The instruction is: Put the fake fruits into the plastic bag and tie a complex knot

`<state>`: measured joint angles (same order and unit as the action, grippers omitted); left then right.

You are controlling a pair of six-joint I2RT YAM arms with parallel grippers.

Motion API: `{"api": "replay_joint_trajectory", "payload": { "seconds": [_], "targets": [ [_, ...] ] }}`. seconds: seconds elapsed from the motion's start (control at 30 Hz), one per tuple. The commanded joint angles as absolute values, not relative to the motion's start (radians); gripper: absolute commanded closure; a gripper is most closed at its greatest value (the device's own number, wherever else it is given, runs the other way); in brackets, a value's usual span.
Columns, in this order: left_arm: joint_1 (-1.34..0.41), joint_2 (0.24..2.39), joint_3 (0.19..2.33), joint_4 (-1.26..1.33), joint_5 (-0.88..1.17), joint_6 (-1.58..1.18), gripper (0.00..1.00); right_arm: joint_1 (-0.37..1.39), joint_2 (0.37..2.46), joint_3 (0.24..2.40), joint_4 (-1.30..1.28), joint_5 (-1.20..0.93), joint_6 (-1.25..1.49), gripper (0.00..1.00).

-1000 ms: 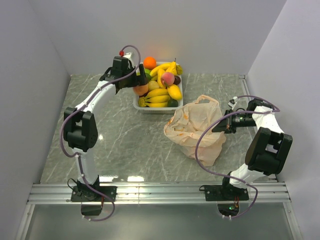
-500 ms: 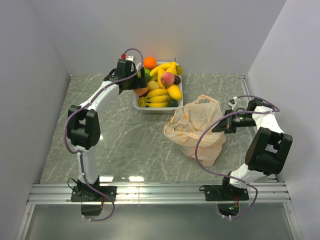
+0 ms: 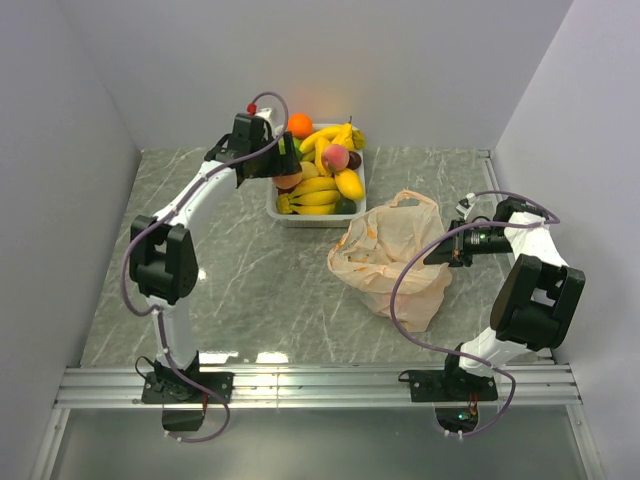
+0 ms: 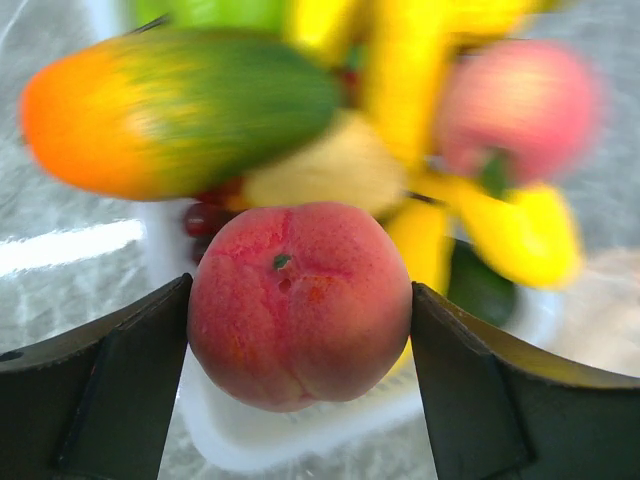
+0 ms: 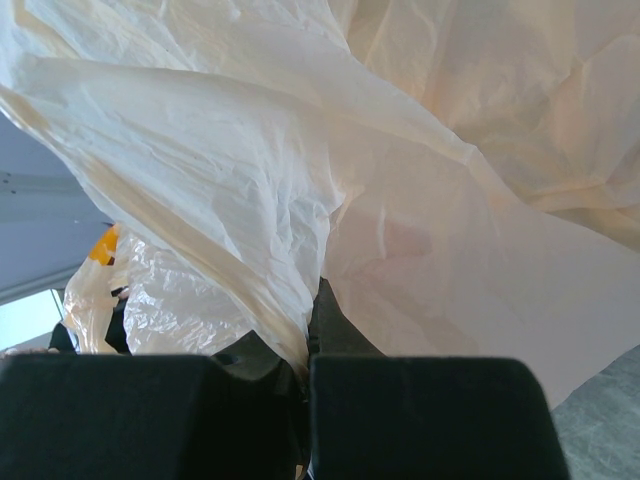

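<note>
The left arm (image 3: 195,195) is stretching forward over the tray's (image 3: 310,220) left edge, the left gripper (image 4: 300,340) clamping a peach (image 4: 300,290); the right arm (image 3: 525,240) is bending low, the right gripper (image 5: 308,340) pinching the plastic bag (image 3: 395,255) that is lying on the table (image 3: 250,270).

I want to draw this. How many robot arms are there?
2. The left gripper holds a peach over the tray; the right gripper, at the right, pinches the plastic bag. None seem hidden.
</note>
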<state>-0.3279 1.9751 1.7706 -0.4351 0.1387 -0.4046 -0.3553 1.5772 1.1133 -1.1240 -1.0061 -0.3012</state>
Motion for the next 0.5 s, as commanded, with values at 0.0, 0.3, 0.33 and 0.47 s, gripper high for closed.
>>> {"api": "replay_joint_trajectory", "payload": {
  "seconds": [0.0,0.3,0.33,0.47],
  "targets": [
    [-0.394,1.784,1.776,-0.37,0.26,-0.338,0.47,-0.345,1.577,1.144,-1.131,-1.009,-0.313,1.0],
    [-0.708,1.795,1.798,-0.405,0.388,-0.204,0.43,-0.345,1.562,1.147,-1.134,-1.014,-0.318,1.0],
    [-0.735,1.802,1.795,-0.402,0.388,-0.201,0.43,-0.345,1.56,1.147,-1.134,-1.012,-0.322,1.0],
    [-0.849,1.873,1.814,-0.39,0.368,-0.233,0.41,-0.345,1.549,1.152,-1.137,-1.008,-0.321,1.0]
  ]
}}
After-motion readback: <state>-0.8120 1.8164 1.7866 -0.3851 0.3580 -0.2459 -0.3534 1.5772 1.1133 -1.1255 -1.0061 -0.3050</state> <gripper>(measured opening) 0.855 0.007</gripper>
